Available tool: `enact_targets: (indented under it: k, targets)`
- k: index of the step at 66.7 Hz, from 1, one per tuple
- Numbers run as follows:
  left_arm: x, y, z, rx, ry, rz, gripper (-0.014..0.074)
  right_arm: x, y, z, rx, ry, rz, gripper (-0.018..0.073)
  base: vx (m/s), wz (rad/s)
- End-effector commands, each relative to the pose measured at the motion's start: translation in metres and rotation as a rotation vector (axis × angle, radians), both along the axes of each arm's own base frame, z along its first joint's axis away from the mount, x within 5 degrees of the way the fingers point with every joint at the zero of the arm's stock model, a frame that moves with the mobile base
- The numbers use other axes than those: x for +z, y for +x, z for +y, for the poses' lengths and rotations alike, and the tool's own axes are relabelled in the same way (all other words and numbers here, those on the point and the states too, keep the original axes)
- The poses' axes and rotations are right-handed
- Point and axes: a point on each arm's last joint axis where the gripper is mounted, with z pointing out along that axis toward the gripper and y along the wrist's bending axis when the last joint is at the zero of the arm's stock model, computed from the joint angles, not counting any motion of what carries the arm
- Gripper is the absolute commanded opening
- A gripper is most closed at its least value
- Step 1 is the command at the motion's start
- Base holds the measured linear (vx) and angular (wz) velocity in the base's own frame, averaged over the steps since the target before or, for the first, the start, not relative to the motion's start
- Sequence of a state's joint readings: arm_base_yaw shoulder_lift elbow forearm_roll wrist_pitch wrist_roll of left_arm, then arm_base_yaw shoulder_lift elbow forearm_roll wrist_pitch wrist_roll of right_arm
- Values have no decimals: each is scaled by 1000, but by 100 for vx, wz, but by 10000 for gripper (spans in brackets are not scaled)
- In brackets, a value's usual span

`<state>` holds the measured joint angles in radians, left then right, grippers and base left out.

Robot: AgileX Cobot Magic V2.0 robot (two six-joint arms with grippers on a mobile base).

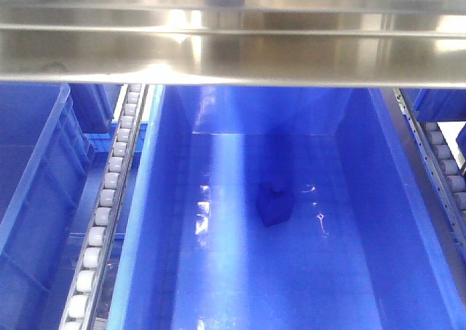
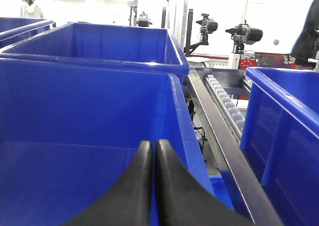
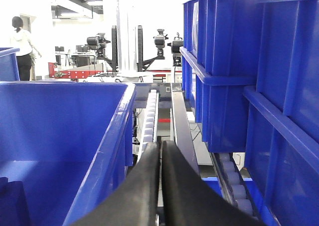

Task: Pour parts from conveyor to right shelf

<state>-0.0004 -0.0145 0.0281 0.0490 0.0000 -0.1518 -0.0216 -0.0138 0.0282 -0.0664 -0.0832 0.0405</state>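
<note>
The small dark-blue block (image 1: 274, 202) lies on the floor of a large deep blue bin (image 1: 364, 199) on the shelf, under a steel beam (image 1: 233, 46). Neither gripper shows in the front view. My left gripper (image 2: 152, 143) is shut and empty, facing the wall of a neighbouring blue bin (image 2: 75, 111); the block's bin (image 2: 284, 116) stands to its right. My right gripper (image 3: 160, 145) is shut and empty, just right of that bin's rim (image 3: 117, 131), pointing along a roller track (image 3: 149, 111). The conveyor is in view.
White roller tracks (image 1: 109, 199) (image 1: 444, 170) flank the middle bin. Another blue bin (image 1: 36, 184) sits at the left. Stacked blue bins (image 3: 224, 61) rise close on the right of my right gripper. A person (image 3: 22, 46) and camera rigs stand far behind.
</note>
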Motion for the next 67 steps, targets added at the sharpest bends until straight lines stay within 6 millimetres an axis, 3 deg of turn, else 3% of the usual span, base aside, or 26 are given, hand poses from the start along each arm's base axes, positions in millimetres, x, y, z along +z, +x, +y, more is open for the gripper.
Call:
enact_targets:
  k: [1,67]
  targets:
    - [-1,0,0,-6,-15,-61,-6,1,-1,0,-2,-15,-64,-8,0,0]
    - [-1,0,0,-6,-15,-61,-6,1,-1,0,-2,-15,-64,-8,0,0]
